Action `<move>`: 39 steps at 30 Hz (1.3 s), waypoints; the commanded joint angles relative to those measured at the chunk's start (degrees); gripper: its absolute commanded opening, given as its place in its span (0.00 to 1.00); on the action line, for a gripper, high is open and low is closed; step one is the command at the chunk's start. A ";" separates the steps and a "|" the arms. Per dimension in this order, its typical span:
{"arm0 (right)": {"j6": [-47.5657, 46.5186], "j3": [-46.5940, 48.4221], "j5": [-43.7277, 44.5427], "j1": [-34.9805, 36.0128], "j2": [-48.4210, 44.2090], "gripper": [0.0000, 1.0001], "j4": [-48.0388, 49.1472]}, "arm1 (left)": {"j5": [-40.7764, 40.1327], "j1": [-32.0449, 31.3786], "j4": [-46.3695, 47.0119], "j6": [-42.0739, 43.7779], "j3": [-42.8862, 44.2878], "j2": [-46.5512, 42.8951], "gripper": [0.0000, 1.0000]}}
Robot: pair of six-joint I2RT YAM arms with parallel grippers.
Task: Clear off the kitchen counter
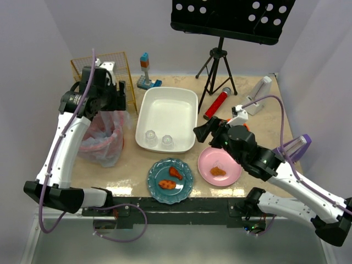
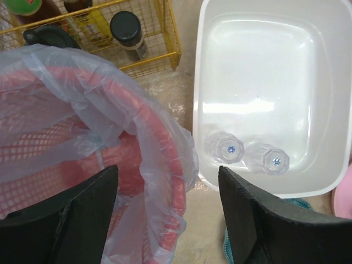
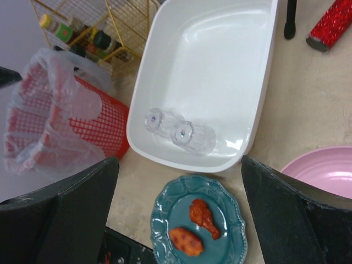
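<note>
Tumblers (image 1: 150,135) (image 1: 167,141): two in one tub (image 1: 168,104); plates (image 1: 185,182) (image 1: 231,162): two on kitchen counter (image 1: 135,168); left claw (image 2: 168,176), right claw (image 3: 179,165) both released.

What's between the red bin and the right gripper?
The white tub, with two clear glasses at its near end, fills the gap between the bin and the open right gripper. Clearest in the top view.

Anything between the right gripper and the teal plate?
Nothing visible. The right gripper hangs open above the counter; the teal plate shows unblocked between its fingers. Tub and pink plate sit beside it.
</note>
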 commanded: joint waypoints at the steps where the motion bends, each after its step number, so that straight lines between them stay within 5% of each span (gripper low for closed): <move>1: 1.07 -3.14 -3.64 -0.06 1.03 0.99 -0.62 | 9.24 -0.12 4.37 1.64 2.08 -2.31 0.79; 13: 15.48 -10.26 1.10 -0.06 -0.36 0.99 -10.98 | 14.45 -22.43 17.99 -8.03 -1.25 2.43 0.82; 25: 24.63 -18.00 -1.62 -0.67 -10.04 0.99 -16.45 | 19.29 -29.47 25.47 -10.23 -5.73 7.27 0.82; 34: 24.47 -6.95 7.15 -0.76 -19.87 0.98 -17.59 | 26.84 -33.78 37.24 -12.16 -11.63 12.27 0.73; 39: 17.70 2.63 8.75 -0.76 -14.28 0.98 -16.79 | 29.66 -36.50 39.10 -9.79 -9.61 20.17 0.72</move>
